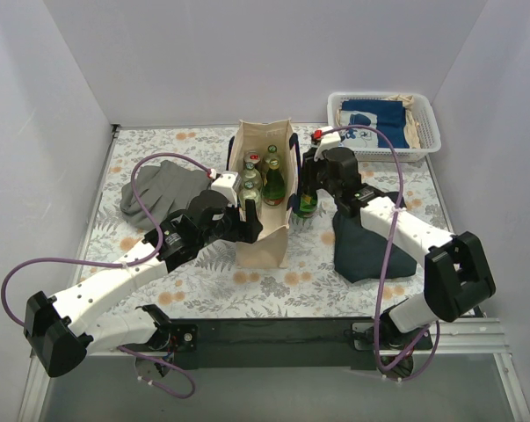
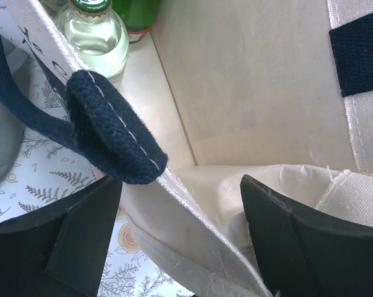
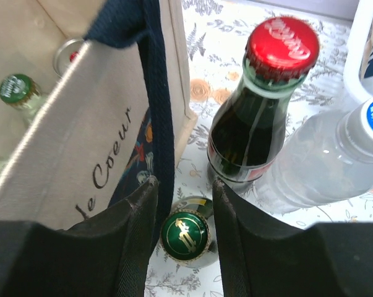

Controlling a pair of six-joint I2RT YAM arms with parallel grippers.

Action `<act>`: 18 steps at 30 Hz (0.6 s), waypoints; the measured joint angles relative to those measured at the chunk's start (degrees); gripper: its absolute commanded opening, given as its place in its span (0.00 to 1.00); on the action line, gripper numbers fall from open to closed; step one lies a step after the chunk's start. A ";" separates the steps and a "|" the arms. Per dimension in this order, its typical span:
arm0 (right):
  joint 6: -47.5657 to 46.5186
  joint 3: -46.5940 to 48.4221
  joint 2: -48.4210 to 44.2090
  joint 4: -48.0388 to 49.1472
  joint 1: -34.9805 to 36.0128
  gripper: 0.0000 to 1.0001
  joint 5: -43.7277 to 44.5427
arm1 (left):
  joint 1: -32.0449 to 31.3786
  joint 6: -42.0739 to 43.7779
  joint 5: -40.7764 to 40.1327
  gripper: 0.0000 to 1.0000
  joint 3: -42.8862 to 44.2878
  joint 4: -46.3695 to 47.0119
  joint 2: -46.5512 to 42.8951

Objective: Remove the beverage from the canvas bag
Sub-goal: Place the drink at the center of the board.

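The canvas bag (image 1: pixel 265 246) stands upright mid-table with several glass bottles (image 1: pixel 272 180) inside. My left gripper (image 1: pixel 250 220) is open astride its near-left wall, one finger outside and one inside (image 2: pixel 180 185), just under a navy handle (image 2: pixel 112 130). A clear bottle (image 2: pixel 96 37) shows deep in the bag. A green-capped bottle (image 3: pixel 185 235) stands on the table outside the bag's right wall (image 3: pixel 81 124). My right gripper (image 3: pixel 183 185) hangs over it, fingers either side of the cap with small gaps. In the top view this gripper (image 1: pixel 307 180) sits above that bottle (image 1: pixel 306 207).
A dark bottle with a red cap (image 3: pixel 260 111) and a clear plastic bottle (image 3: pixel 322 161) stand close behind the green-capped one. A white basket (image 1: pixel 431 119) holding cloths is at the back right. Grey cloth (image 1: pixel 159 189) lies left, dark cloth (image 1: pixel 366 246) right.
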 measured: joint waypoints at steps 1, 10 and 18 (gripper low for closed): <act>0.02 0.00 -0.31 0.42 0.00 0.48 0.00 | 0.00 0.00 0.00 0.76 0.00 0.00 0.00; 0.22 0.00 -2.51 1.66 0.02 0.50 0.63 | 0.00 0.00 0.02 0.76 0.00 0.00 0.00; 0.24 0.04 -7.17 0.68 0.02 0.57 1.29 | 0.00 0.02 0.02 0.76 0.00 0.00 0.00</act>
